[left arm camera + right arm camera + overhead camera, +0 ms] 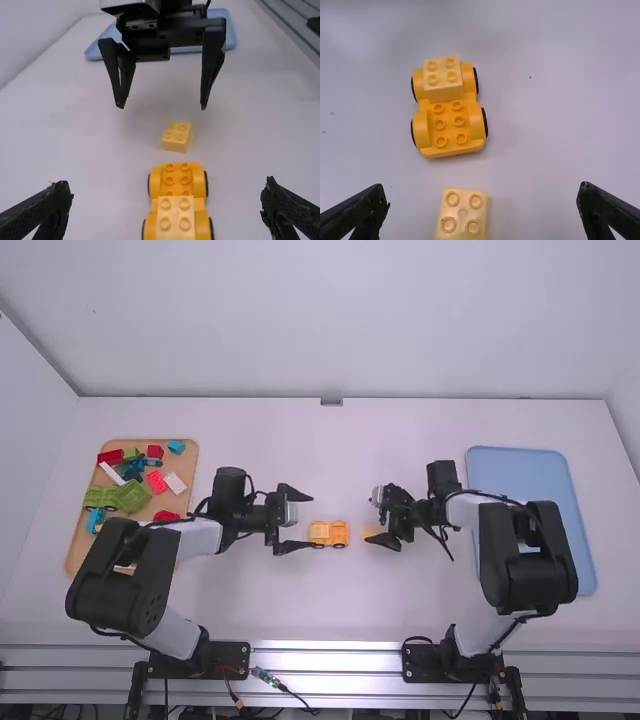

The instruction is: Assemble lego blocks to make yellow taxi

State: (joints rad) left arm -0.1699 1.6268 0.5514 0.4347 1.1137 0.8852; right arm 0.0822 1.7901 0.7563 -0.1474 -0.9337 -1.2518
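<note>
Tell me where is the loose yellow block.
In the high view, the loose block lies on the table, just right of the wheeled base, near the right gripper.

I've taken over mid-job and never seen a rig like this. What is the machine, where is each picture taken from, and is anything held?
Two robot arms, left and right, work at a white table. The high view looks down from above and behind them. Each wrist view comes from a camera on that arm, its own fingers at the bottom edge.

Mid-table is a yellow wheeled base with a pale block on one end. A loose block lies beyond its other end. A tan tray at left holds mixed blocks; a blue tray is at right.

Both the left end effector and right end effector are open, holding nothing.
</note>
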